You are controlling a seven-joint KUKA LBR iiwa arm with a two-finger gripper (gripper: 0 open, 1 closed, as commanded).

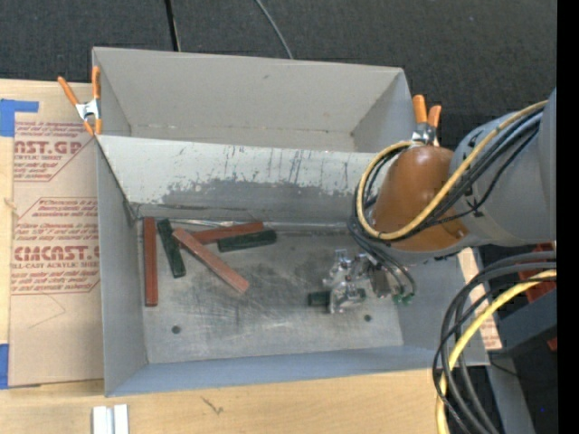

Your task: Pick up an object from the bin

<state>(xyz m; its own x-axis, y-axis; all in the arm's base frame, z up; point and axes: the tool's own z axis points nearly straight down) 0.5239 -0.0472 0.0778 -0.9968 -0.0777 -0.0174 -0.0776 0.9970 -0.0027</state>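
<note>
Grey bin (pixel 271 340) holds the arm (pixel 418 197) bent down from the right, pincer (pixel 348 289) low beside a dark block (pixel 318 300), grip unclear.

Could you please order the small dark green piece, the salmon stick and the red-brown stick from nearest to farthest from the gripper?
From the gripper:
1. the small dark green piece, right beside it on the view's left, on the bin floor.
2. the salmon stick, lying diagonally, mid-left.
3. the red-brown stick, along the left wall.
</note>
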